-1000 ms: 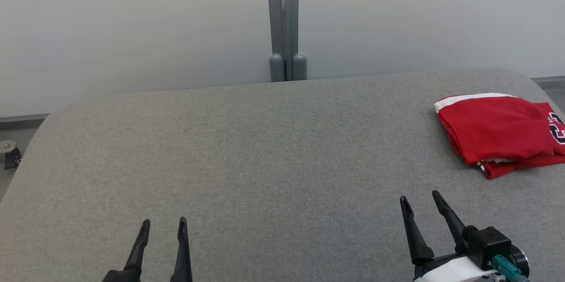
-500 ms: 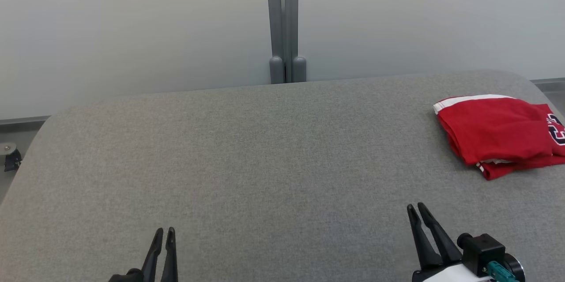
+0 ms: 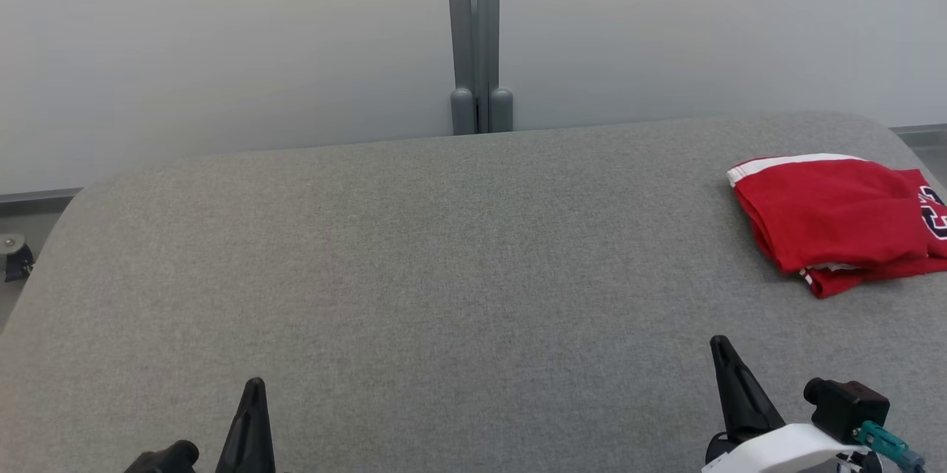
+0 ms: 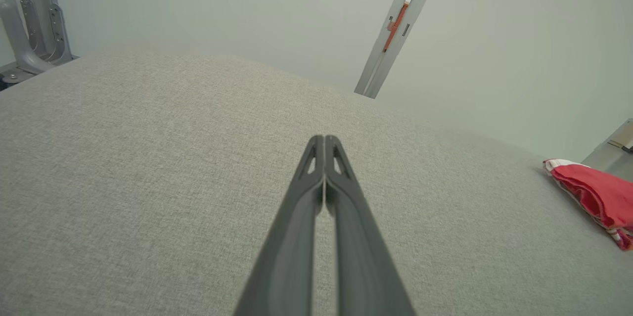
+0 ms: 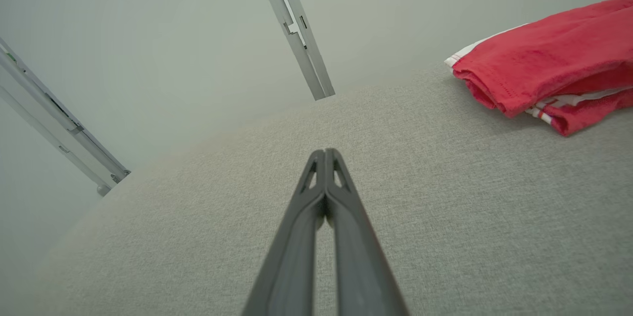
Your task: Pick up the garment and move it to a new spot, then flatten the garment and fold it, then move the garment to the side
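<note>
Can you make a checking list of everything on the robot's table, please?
Surface: grey fabric-covered table, flat and smooth.
Job's things: red folded garment with white trim, lying at the table's right edge.
Clutter: nothing seen.
Grippers: left gripper and right gripper both shut, holding nothing, near the table's front, apart from the garment.
Cables: teal plug by the right wrist.
Surroundings: pale wall; grey metal post behind the table.

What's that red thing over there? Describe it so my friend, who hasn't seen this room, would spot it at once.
Start at the wide grey cloth-covered table before the pale wall. At its right end lies a folded garment. Its bright red cloth, white band along one edge and dark lettering set it apart from the plain grey around it.
</note>
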Robot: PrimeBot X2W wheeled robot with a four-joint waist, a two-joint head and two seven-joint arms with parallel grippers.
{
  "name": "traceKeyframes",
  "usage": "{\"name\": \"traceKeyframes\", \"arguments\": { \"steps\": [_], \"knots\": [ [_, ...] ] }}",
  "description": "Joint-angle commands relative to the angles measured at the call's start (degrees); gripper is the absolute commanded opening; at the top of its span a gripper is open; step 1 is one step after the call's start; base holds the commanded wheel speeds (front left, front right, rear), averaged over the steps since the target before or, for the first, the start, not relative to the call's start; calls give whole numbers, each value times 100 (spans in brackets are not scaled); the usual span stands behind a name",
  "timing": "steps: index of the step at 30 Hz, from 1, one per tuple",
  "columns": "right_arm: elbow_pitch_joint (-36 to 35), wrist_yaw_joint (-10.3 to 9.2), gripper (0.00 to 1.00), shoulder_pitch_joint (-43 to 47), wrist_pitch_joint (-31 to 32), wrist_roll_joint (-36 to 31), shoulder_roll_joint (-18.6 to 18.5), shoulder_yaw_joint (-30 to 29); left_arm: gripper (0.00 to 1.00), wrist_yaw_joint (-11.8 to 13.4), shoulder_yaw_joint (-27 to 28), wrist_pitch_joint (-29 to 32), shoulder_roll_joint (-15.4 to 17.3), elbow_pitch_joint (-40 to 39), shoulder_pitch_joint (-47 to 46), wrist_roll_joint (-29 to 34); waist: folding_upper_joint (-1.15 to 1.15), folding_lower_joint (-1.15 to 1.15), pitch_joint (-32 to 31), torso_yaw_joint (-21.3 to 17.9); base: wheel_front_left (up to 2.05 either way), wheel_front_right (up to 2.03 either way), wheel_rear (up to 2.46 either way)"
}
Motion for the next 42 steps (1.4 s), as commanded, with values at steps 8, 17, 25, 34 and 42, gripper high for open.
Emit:
{"name": "traceKeyframes", "arguments": {
  "steps": [8, 17, 25, 34, 42],
  "knots": [
    [-14, -1, 0, -326, 180, 984, -61, -100, 0, -77, 145, 200, 53, 10, -368, -924, 0, 0, 43, 0, 0, 0, 0],
    [34, -2, 0, -459, 338, 1820, -100, -171, 0, -133, 248, 391, 69, 80, -541, -1713, 0, 0, 88, -1, 0, 0, 0],
    [73, -1, 0, -565, 469, 2488, -130, -228, 0, -180, 336, 540, 81, 139, -680, -2343, 0, 0, 127, -1, 0, 0, 0],
    [114, -1, 0, -673, 599, 3170, -160, -288, 0, -226, 421, 702, 91, 198, -823, -2983, 0, 0, 171, -2, 0, 0, 0],
    [147, -1, 0, -765, 711, 3734, -184, -339, 0, -260, 498, 828, 99, 246, -940, -3520, 0, 0, 211, -2, 0, 0, 0]
  ]
}}
